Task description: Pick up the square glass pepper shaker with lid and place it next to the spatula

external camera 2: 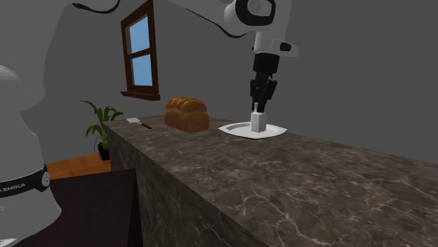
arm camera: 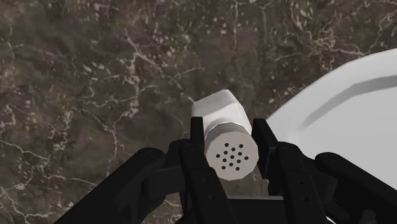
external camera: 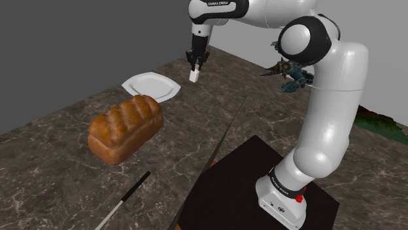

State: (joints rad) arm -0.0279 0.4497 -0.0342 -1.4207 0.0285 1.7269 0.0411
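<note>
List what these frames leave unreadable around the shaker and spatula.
Long black-handled spatula: shoulder view, blade end cut off by bottom edge.
White square holed-lid shaker: wrist view, black claw covers its sides.
Dark teal object: shoulder view, partly behind white arm, unidentifiable.

Bread loaf (external camera: 124,129) nr white plate (external camera: 152,86) – both on dark veined counter (external camera: 52,170); window (external camera 2: 140,49) behind.

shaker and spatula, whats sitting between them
The bread loaf lies on the counter between the spatula and the shaker held in the hand, plainest in the second exterior view.
</note>
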